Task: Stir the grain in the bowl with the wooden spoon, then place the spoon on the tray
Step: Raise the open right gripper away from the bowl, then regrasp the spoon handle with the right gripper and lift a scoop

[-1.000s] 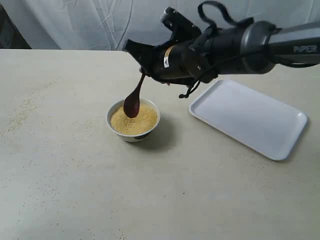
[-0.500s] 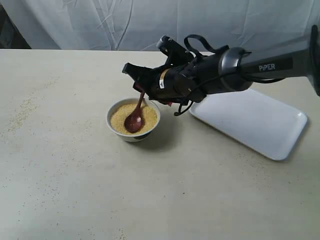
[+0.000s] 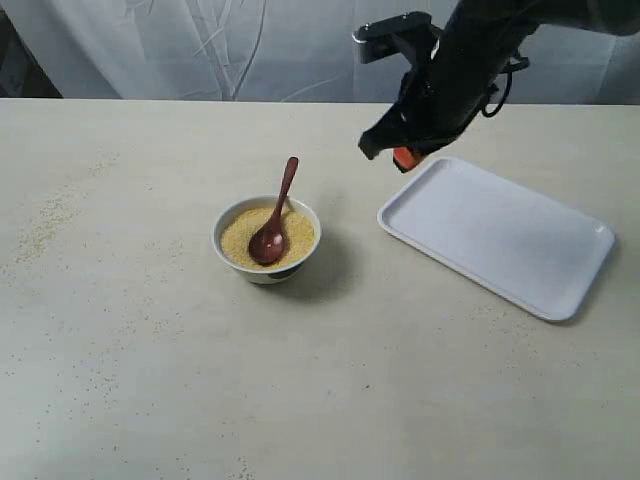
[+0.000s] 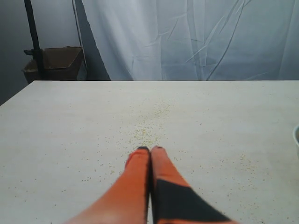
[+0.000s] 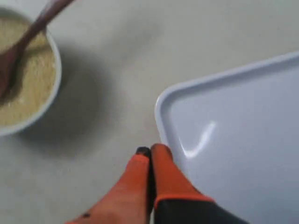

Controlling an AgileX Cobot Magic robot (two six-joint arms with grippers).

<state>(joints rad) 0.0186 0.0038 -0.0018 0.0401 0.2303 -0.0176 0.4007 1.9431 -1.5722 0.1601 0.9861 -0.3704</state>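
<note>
The wooden spoon (image 3: pixel 277 213) rests in the white bowl (image 3: pixel 266 240), its head sunk in the yellow grain (image 3: pixel 290 237) and its handle leaning over the far rim. No gripper touches it. My right gripper (image 3: pixel 401 157) hangs shut and empty above the tray's near-left corner, to the right of the bowl. In the right wrist view the gripper (image 5: pixel 150 151) sits over the tray's rim (image 5: pixel 161 116), with the bowl (image 5: pixel 51 93) and spoon (image 5: pixel 28 37) off to one side. The white tray (image 3: pixel 500 235) holds nothing. My left gripper (image 4: pixel 150 150) is shut over bare table.
Loose grains (image 3: pixel 45 225) are scattered on the table at the left and, in the left wrist view, ahead of the fingertips (image 4: pixel 148 126). A white curtain (image 3: pixel 200 45) hangs behind the table. A brown box (image 4: pixel 53 63) stands beyond the table's far edge.
The right gripper lowered the spoon into the grain, let go of it, and moved across to the right toward the tray. The spoon now stays in the bowl unheld.
</note>
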